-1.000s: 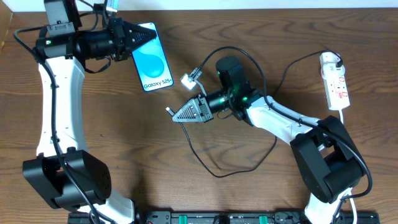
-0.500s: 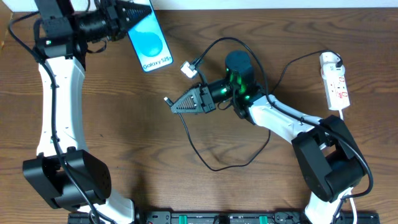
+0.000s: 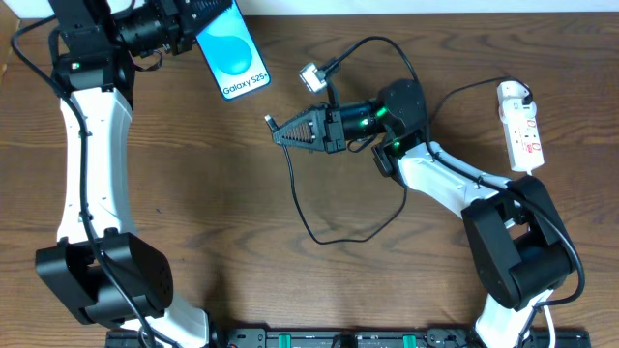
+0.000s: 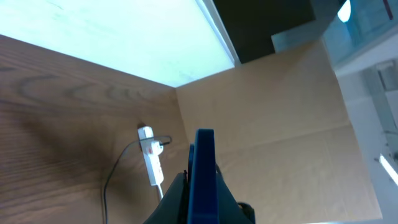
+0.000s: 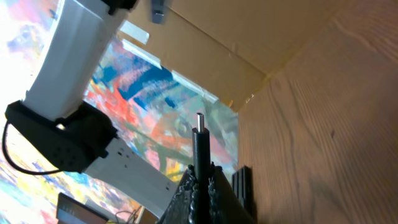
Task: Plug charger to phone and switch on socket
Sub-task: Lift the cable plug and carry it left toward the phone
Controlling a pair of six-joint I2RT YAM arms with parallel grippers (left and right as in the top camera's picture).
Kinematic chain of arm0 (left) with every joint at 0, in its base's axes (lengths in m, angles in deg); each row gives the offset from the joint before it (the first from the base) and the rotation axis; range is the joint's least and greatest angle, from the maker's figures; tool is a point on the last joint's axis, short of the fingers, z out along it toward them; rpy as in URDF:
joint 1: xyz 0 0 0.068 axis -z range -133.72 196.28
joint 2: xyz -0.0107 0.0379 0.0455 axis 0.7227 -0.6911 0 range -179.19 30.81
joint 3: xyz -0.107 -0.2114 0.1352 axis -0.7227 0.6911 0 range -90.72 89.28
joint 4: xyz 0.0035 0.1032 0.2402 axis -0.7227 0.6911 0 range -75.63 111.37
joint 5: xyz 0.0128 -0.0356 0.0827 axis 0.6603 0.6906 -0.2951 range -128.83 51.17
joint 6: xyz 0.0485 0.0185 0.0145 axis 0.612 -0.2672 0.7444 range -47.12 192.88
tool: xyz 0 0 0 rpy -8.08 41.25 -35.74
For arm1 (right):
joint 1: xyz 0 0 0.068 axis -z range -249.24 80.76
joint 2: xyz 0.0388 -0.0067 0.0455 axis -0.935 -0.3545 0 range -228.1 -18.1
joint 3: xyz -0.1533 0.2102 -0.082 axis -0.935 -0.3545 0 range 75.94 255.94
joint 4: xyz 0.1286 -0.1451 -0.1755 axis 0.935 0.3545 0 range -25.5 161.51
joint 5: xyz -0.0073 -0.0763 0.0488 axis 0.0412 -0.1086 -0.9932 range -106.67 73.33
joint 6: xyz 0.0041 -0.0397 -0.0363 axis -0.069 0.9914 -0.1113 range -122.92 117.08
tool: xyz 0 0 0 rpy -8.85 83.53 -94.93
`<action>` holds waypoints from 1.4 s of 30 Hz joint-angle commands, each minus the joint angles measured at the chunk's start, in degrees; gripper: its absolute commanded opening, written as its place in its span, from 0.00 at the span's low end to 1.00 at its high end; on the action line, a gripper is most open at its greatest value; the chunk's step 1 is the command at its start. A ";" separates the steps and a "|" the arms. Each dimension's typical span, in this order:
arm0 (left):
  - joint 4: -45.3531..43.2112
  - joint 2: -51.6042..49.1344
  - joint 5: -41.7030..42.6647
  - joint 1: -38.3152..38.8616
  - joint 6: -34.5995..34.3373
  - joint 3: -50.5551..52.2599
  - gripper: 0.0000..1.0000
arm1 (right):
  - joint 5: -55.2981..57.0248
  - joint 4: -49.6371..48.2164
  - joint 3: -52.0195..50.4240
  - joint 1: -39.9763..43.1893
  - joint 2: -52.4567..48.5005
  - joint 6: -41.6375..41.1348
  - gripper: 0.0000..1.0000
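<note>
left gripper (image 3: 215,10) is clamped on the top end of the phone (image 3: 232,53), at the far-left part of the table (image 3: 193,242); the screen is lit blue and faces the overhead camera, with the "Galaxy" text at its lower end; in the left wrist view the phone (image 4: 204,177) shows edge-on, standing straight between the two fingers (image 4: 176,200); the bottom end of the phone is free, with nothing plugged in.

right gripper (image 3: 280,135) is closed on the charger's connector near the middle of the table; the connector tip (image 3: 269,121) sticks out past the fingertips and points left and slightly toward the far edge; the right wrist view shows the same, with the connector tip (image 5: 199,140) upright between the pinched fingers (image 5: 182,193) and its metal end bare; the tip and the phone are well apart, with the phone up and to the left of it.

charger cable (image 3: 329,242) drops from the right gripper, loops across the wood toward the near side, then curves back up under the right arm.

socket (image 3: 522,130) lies flat at the far-right side, well apart from both grippers, with a white plug at its far end and red marks along the top; it also shows small in the left wrist view (image 4: 151,163); switch position cannot be told.
</note>
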 commanded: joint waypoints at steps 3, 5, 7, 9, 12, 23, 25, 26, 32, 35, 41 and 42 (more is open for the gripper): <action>-1.88 0.57 -2.40 -0.44 -2.95 -0.04 0.07 | 5.33 -4.46 0.39 0.15 -0.37 -10.14 0.01; -2.43 0.57 -2.84 -0.44 -3.89 -0.04 0.08 | 6.54 -5.66 0.39 0.15 -0.37 -13.38 0.01; -3.28 0.57 -2.99 -0.44 -4.39 -0.04 0.07 | 7.48 -7.32 0.39 0.13 -0.37 -16.35 0.01; -3.67 0.57 -2.99 -0.44 -4.39 -0.04 0.08 | 8.39 -10.16 0.39 0.11 -0.37 -19.19 0.01; -3.63 0.57 -2.97 -0.44 -4.39 -0.04 0.07 | 9.86 -15.52 0.39 0.09 -0.37 -22.64 0.01; -3.58 0.57 -0.46 1.16 -4.37 -0.04 0.07 | 9.99 -18.75 0.39 -0.33 -0.37 -24.55 0.01; -3.58 0.57 -0.04 1.68 -4.37 -0.04 0.08 | 9.97 -18.78 0.39 -0.48 -0.37 -24.55 0.01; -3.58 0.57 0.09 1.95 -4.37 -0.04 0.08 | 9.97 -18.78 0.39 -0.61 -0.37 -24.55 0.01; -3.58 0.57 0.31 3.63 -4.35 -0.04 0.07 | 9.99 -18.75 0.39 -0.70 -0.37 -24.59 0.01; -3.58 0.57 0.68 4.04 -4.35 -0.04 0.07 | 9.99 -18.75 0.39 -0.68 -0.37 -24.57 0.01; -3.58 0.57 2.91 4.09 -4.37 -0.04 0.08 | 10.03 -18.73 0.39 -0.70 -0.37 -24.55 0.01; -3.58 0.57 3.13 4.09 -4.37 -0.04 0.07 | 10.03 -18.71 0.39 -0.70 -0.37 -24.55 0.01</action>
